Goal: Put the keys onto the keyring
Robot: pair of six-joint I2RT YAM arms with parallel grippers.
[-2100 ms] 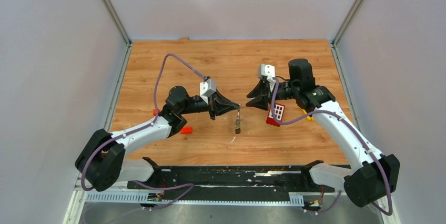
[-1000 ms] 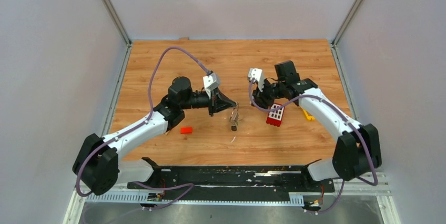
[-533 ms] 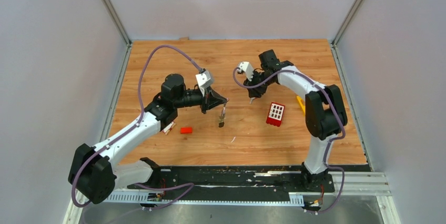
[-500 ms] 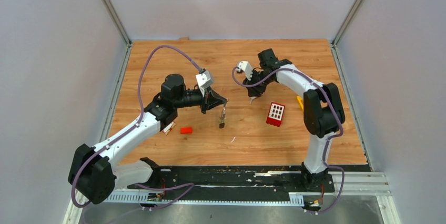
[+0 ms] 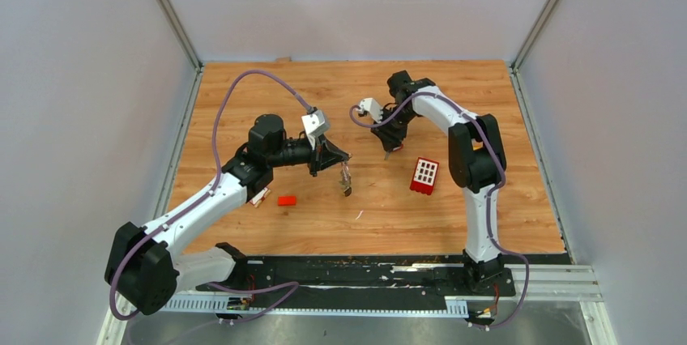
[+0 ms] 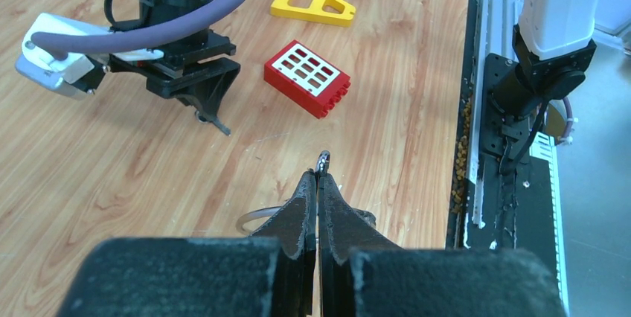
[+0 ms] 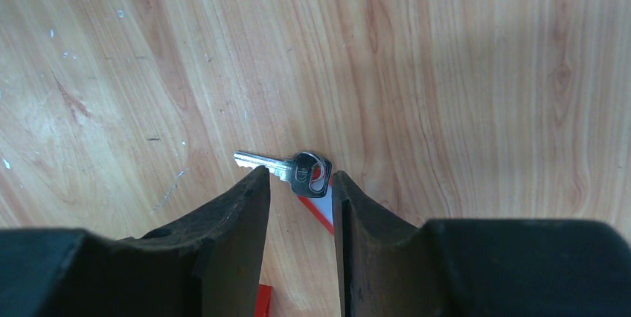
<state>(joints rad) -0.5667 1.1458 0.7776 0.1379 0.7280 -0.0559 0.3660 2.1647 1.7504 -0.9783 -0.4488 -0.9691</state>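
Risks:
- Right gripper (image 7: pixel 298 183) has its jaws apart, poised over a key (image 7: pixel 279 163) that lies flat on the table (image 7: pixel 461 64).
- The key is thin and flat, so closing on it could skate over it or spin it out. The tips may also hit wood first.
- A red-white bit (image 7: pixel 320 205) sits right by the key head. Can't tell what it is, but it could get pinched along with the key.
- Left gripper (image 6: pixel 317 179) is clamped together on the keyring (image 6: pixel 251 219), held in the air left of table centre.
- That is thin wire in a tip pinch, so it may twist or slip when a key is pushed on.
- A hung key dangles below it and may swing.

Key: silver blade, dark head with a hole, blade pointing left in the right wrist view. It lies toward the far middle of the table.

Keyring: only an arc of it shows beside the left gripper.
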